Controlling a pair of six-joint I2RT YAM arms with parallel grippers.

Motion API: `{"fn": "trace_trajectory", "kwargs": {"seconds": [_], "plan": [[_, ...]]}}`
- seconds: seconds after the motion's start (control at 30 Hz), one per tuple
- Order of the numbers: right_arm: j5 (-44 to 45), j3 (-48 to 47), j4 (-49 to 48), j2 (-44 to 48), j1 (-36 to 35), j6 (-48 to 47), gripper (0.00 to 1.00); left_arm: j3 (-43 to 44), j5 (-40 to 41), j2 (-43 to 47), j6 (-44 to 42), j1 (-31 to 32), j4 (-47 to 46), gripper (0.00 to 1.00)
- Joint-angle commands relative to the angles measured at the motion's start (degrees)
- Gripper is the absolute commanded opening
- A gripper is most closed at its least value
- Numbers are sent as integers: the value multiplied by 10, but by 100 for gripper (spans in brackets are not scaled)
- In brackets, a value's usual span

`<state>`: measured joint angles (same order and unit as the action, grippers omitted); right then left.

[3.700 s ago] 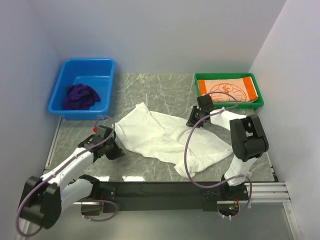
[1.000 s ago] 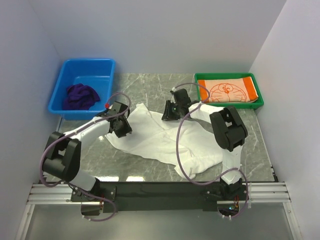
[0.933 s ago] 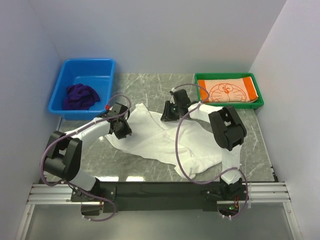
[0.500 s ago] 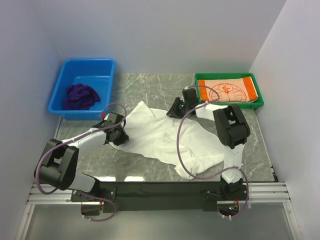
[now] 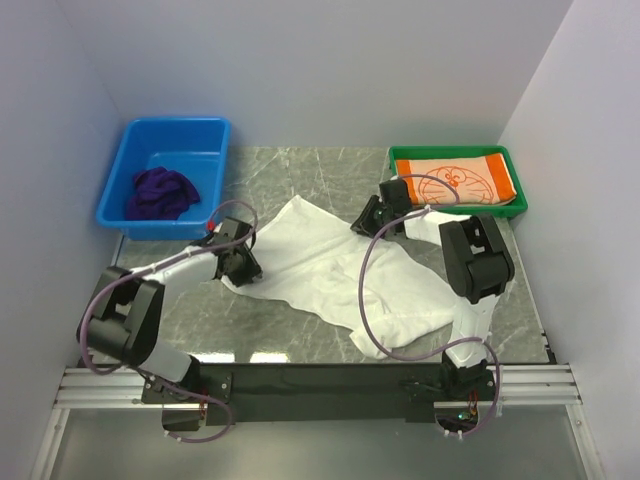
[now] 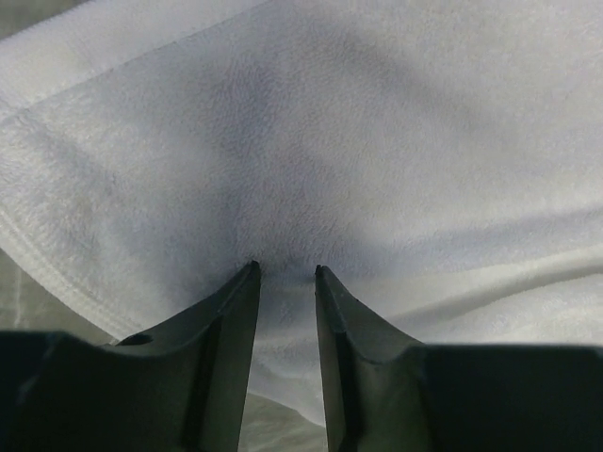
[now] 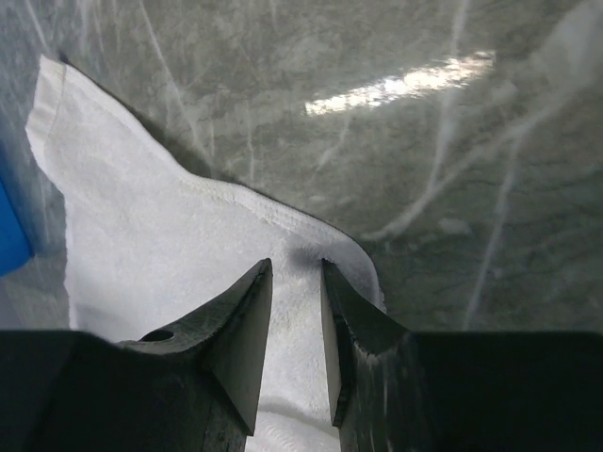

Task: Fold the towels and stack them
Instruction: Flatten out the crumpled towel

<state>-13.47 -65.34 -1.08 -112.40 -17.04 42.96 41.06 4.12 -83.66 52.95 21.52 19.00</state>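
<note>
We had the left gripper (image 6: pixel 284 273) and right gripper (image 7: pixel 297 264) each open over the white towel (image 5: pixel 310 262), so tugging it flat evenly seemed key.

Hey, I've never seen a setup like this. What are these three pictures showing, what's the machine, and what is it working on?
The machine is two robot arms bolted to a marble table. The wide picture looks down from above. The two close-ups come from a camera on each wrist. A white towel lies spread on the table. The left fingers and the right fingers are each open over it, one on each side. A purple towel sits crumpled in a blue bin. An orange towel lies folded in a green tray.
</note>
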Motion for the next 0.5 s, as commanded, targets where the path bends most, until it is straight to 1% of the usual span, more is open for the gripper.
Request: {"fn": "trace_trajectory", "kwargs": {"seconds": [0.0,0.03,0.1,0.13,0.2,0.23,0.27,0.3,0.33,0.4,0.43,0.47], "plan": [[83,20,51,31,10,-23,35,49,18,-67,-28,1,47,38],[88,20,54,33,11,-26,35,86,20,-82,-32,1,52,38],[89,23,56,38,17,-26,35,126,29,-129,-43,0,59,38],[86,24,57,38,23,-24,36,169,40,-147,-47,-1,70,38],[86,24,56,38,26,-23,36,212,48,-199,-58,-3,79,38],[87,23,56,39,27,-27,36,254,50,-218,-62,-7,83,37],[88,18,56,38,27,-30,36,276,50,-253,-66,-11,93,37],[87,14,57,38,27,-32,36,298,48,-270,-72,-14,97,37],[85,9,57,37,27,-41,36,337,47,-286,-74,-22,101,37],[79,-5,50,39,27,-55,37,377,45,-328,-84,-30,112,37],[80,-15,50,39,26,-69,38,417,50,-355,-86,-35,116,37],[81,-22,49,44,26,-77,39,439,51,-368,-92,-37,121,37]]}}
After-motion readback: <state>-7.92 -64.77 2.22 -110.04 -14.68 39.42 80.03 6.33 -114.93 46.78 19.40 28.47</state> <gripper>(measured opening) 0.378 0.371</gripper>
